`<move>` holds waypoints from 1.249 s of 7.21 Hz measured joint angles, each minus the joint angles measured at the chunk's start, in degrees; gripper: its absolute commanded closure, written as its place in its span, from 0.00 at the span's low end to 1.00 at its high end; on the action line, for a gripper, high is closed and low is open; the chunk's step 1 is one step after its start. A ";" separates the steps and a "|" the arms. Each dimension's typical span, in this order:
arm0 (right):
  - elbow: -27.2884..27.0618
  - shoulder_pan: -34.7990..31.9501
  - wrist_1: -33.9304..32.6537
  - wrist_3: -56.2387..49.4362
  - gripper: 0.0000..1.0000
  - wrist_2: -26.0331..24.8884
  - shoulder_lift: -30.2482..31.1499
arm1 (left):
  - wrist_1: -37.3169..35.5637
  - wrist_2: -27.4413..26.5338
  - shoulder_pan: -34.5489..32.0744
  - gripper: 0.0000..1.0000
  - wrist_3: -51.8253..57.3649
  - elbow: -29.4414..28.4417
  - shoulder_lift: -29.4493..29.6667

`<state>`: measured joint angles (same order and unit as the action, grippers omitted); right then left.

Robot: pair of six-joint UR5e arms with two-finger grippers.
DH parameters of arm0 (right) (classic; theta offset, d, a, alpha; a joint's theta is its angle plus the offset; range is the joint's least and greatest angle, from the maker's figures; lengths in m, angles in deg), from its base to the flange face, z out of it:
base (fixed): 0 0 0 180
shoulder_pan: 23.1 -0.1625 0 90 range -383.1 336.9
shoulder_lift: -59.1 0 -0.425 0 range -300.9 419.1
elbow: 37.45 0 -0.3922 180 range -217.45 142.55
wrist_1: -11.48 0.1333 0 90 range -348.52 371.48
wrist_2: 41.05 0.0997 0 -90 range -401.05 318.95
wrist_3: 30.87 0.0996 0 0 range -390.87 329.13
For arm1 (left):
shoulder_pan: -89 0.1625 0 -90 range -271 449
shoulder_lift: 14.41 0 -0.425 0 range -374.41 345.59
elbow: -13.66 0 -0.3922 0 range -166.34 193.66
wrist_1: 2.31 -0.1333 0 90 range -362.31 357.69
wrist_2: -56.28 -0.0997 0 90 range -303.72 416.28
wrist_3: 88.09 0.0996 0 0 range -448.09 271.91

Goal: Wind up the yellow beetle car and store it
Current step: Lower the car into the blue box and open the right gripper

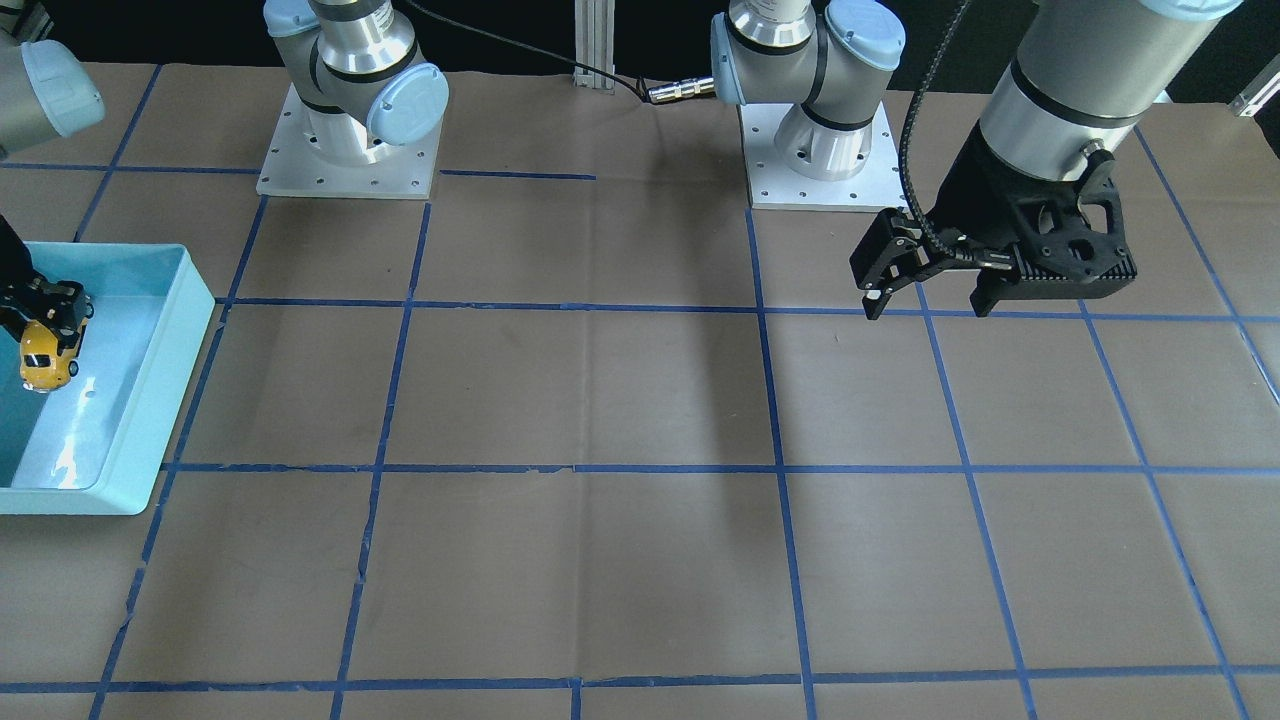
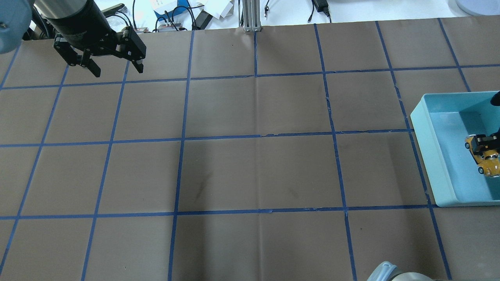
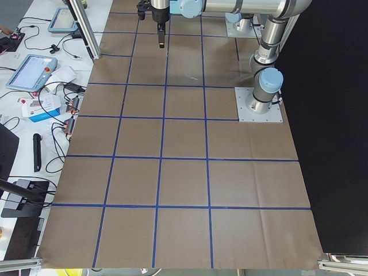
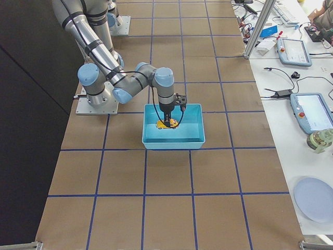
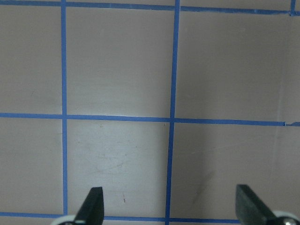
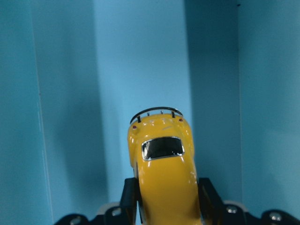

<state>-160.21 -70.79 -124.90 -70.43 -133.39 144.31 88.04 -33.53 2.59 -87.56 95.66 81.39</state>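
Observation:
The yellow beetle car [image 6: 163,168] is tiny and glossy, with a dark rear window and a silver bumper. My right gripper [image 6: 164,193] is shut on it, a black finger pressed to each flank. Car [image 1: 47,360] and right gripper [image 1: 48,312] are inside a light blue tray [image 1: 150,400]; I cannot tell if the wheels touch its floor. From overhead the car [image 2: 488,160] is near the tray's [image 2: 425,152] middle. My left gripper [image 2: 116,70] hangs open and empty over bare table far away, and the left wrist view shows its fingertips [image 5: 93,204] spread wide.
Brown paper with a blue tape grid covers the table. The two arm bases [image 1: 345,150] stand on plates at the robot's edge. Cables, boxes and tablets [image 4: 299,51] lie beyond the far edge, off the work surface.

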 measured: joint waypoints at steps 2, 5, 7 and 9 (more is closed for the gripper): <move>-0.03 0.18 0.62 0.29 0.76 1.54 -0.95 | 0.00 -0.01 0.01 0.00 0.00 0.00 0.00; -0.41 3.08 1.25 -0.80 0.75 2.10 -1.61 | 0.00 -0.01 0.02 0.00 0.00 0.00 0.00; -0.69 3.98 1.48 -0.79 0.75 2.23 -1.82 | 0.00 -0.01 0.01 0.00 0.00 0.00 0.00; -0.77 4.07 1.48 -0.63 0.74 2.25 -2.85 | 0.00 0.01 0.00 0.00 0.00 0.00 0.00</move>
<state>-160.98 -66.71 -123.42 -71.07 -131.14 141.46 88.04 -33.52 2.60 -87.56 95.66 81.39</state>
